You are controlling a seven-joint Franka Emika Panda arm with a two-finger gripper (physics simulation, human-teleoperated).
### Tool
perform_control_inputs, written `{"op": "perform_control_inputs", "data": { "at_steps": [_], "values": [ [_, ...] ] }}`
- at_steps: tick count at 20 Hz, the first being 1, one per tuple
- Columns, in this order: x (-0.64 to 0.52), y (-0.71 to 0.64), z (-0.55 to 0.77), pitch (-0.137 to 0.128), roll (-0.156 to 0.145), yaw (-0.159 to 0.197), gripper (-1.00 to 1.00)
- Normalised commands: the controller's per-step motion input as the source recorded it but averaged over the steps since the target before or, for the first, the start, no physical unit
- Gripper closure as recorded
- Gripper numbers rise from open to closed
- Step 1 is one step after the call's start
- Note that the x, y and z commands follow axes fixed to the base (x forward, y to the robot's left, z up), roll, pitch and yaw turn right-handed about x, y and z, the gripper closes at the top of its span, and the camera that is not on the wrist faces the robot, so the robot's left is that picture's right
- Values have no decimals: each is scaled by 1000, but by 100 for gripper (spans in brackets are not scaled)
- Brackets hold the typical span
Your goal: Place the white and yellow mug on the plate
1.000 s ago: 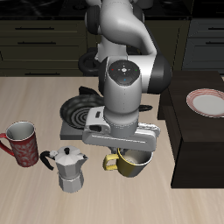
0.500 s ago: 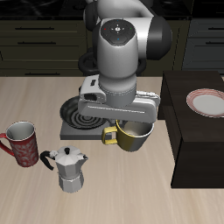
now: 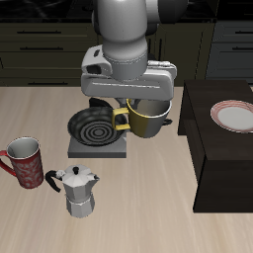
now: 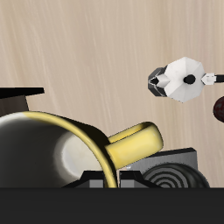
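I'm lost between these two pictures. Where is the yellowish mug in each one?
Exterior view: the white and yellow mug hangs under the pincer, lifted above the table beside the dark stove burner.
Wrist view: the same mug fills the foreground, its yellow handle sticking out sideways.
Shared landmark: the silver moka pot, standing on the table in the exterior view and seen from above in the wrist view.

the white and yellow mug hangs above the table, well apart from the plate on the raised block.
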Motion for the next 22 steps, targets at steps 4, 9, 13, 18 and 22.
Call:
{"op": "perform_control_inputs", "data": {
  "at_steps": [4, 9, 13, 18, 22],
  "values": [
    [-455, 47, 577, -91, 26, 27, 100],
    [-491, 184, 507, -90, 33, 32, 100],
    [-346, 209, 278, -56, 10, 7, 100],
    [-296, 329, 207, -42, -6, 19, 100],
    [-174, 413, 125, -39, 47, 50, 100]
  ]
}}
